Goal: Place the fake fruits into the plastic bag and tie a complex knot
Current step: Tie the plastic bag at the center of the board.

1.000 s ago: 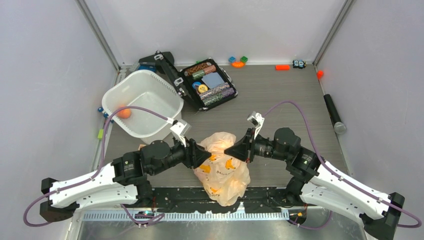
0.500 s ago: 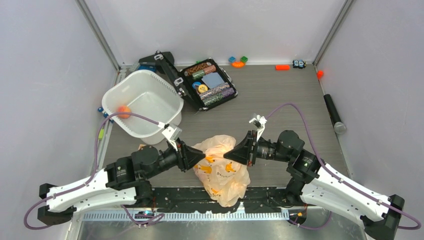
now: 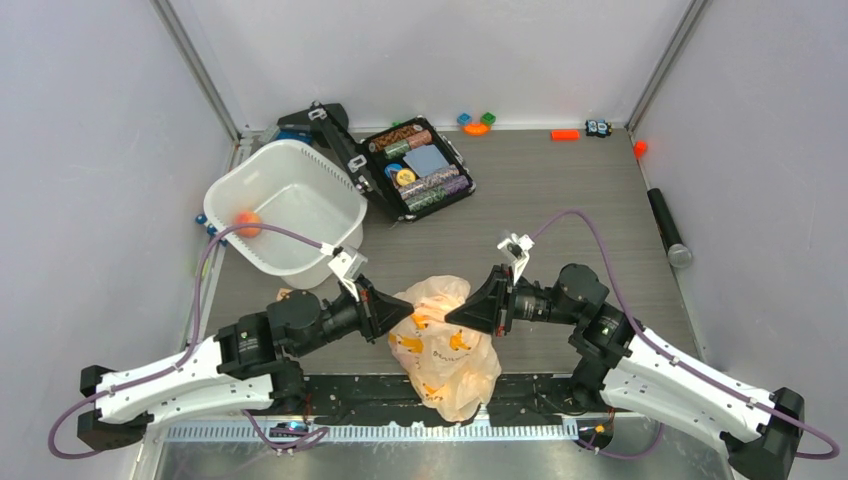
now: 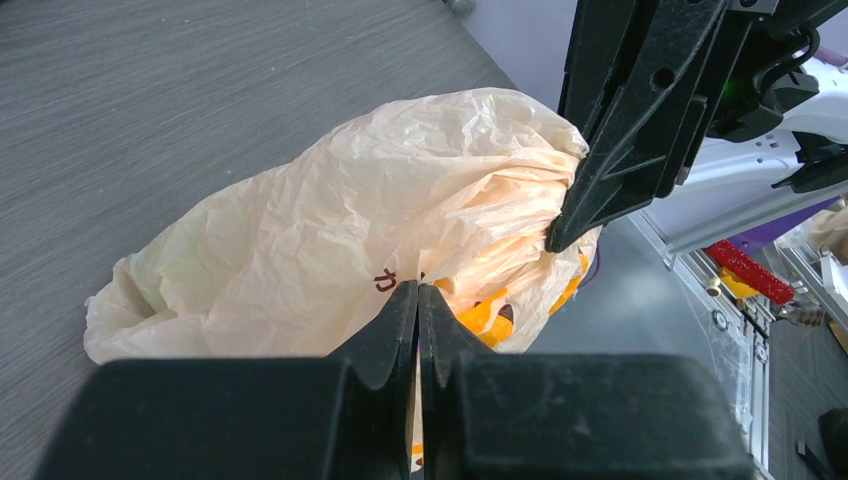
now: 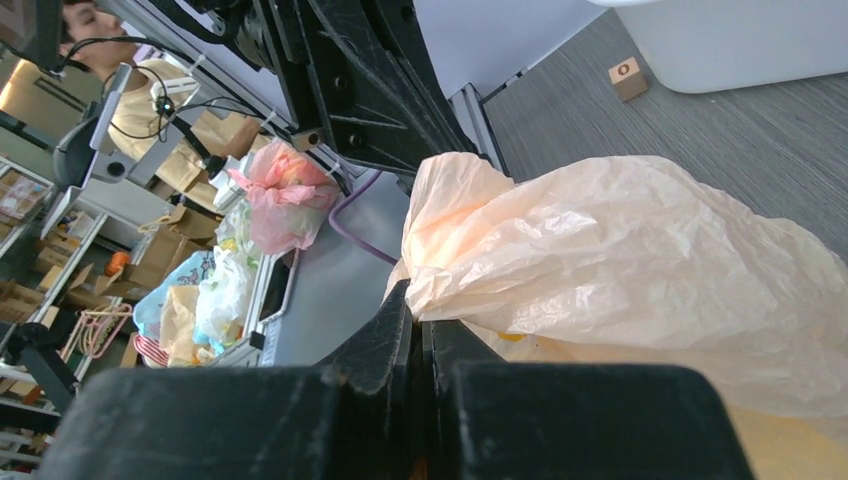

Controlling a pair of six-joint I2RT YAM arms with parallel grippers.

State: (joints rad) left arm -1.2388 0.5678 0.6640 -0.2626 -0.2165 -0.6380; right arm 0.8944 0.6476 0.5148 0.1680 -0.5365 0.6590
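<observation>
The plastic bag (image 3: pixel 445 345), pale peach with yellow-orange marks, hangs bulging from my grippers above the table's near middle. Whatever fills it is hidden by the film. My left gripper (image 3: pixel 403 311) is shut on a fold of the bag's left side; in the left wrist view the tips (image 4: pixel 418 290) pinch the plastic bag (image 4: pixel 300 230). My right gripper (image 3: pixel 451 314) is shut on a bunched part of the bag's top right, seen at its tips (image 5: pixel 418 305) under the plastic bag (image 5: pixel 640 260). One small orange fake fruit (image 3: pixel 248 224) sits in the white tub.
The white tub (image 3: pixel 332 188) stands at the back left, with an open black case of chips (image 3: pixel 417 168) beside it. Small toy blocks (image 3: pixel 477 123) line the far edge. A black cylinder (image 3: pixel 668 228) lies at the right. A wooden block (image 5: pixel 628 78) rests near the tub.
My left gripper has closed on the bag. The right gripper stayed shut and shifted slightly nearer, and the bag's top is more gathered.
</observation>
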